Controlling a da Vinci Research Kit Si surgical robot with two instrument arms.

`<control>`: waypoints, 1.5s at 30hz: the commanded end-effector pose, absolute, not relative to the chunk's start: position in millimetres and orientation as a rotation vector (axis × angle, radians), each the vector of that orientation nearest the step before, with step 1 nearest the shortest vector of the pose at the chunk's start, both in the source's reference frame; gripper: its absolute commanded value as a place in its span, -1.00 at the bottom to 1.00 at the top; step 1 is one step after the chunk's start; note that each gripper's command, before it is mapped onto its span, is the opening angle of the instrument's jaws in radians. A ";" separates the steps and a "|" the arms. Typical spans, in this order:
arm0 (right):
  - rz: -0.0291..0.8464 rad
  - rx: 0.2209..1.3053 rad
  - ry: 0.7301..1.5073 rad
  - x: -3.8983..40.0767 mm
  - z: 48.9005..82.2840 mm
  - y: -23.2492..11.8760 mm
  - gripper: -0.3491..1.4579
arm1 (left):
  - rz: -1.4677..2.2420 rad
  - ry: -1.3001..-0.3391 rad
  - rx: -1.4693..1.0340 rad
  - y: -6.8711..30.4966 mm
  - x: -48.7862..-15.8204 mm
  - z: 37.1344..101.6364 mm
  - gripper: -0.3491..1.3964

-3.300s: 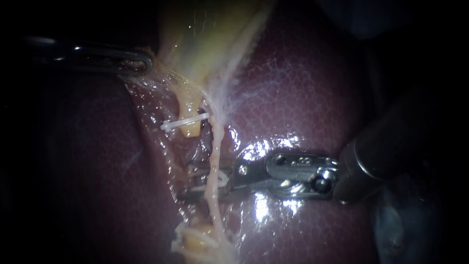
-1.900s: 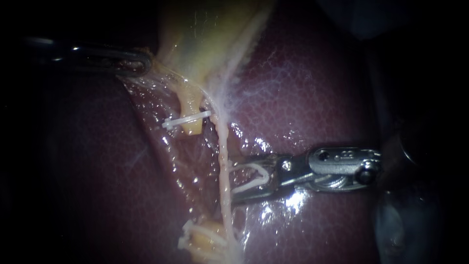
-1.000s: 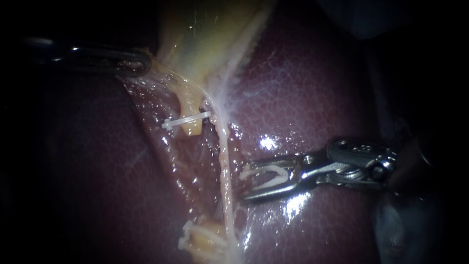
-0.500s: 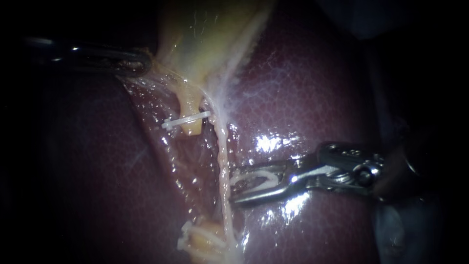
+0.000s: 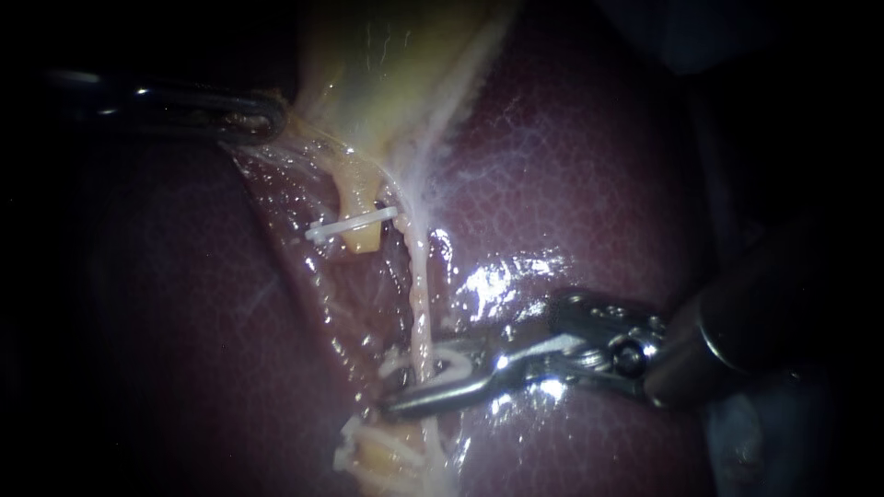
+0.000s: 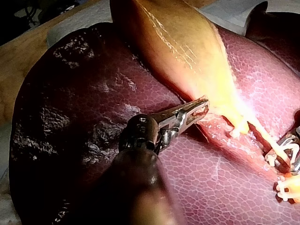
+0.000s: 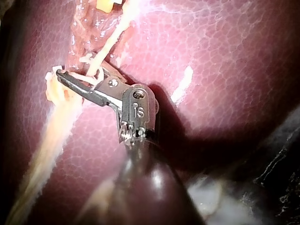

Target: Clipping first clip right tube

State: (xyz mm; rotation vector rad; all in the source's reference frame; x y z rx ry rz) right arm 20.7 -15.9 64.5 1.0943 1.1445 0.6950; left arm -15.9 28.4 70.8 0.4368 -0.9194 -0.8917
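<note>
Right tube [image 5: 419, 285], the pale strand on the liver [image 5: 571, 184] just beside the clipped yellow stub [image 5: 361, 241], lies inside the right instrument's claw [image 5: 394, 385], which stands part open and carries a white clip [image 5: 447, 361]. The clip looks unclosed, so squeezing is left. Its far tip is hard to see. Left instrument's claw [image 5: 272, 118] pinches the gallbladder [image 5: 387, 64] edge.

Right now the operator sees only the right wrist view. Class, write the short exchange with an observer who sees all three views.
Operator: My right instrument holds a loaded clip astride the right tube. Where is the left instrument?
Observer: Its jaws are shut on the edge of the gallbladder.
Operator: Is any clip already on?
Observer: Yes, a placed clip crosses the yellow stub beside that tube.
</note>
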 end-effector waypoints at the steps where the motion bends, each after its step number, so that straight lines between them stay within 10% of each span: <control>1: 0.696 1.099 1.149 20.6 64.2 -15.9 -0.06 | -0.892 -0.919 0.437 28.4 -15.9 70.8 -1.00; 22: 0.714 1.257 1.252 20.5 58.8 -15.0 -0.13 | -0.892 -0.919 0.437 28.4 -15.8 70.8 -1.00; 37: 0.672 1.234 1.274 19.6 59.8 -14.8 -0.99 | -0.891 -0.919 0.437 28.4 -15.8 70.8 -1.00; 45: 0.609 1.175 1.292 19.6 60.2 -14.6 -1.00 | -0.892 -0.919 0.437 28.4 -15.8 70.8 -1.00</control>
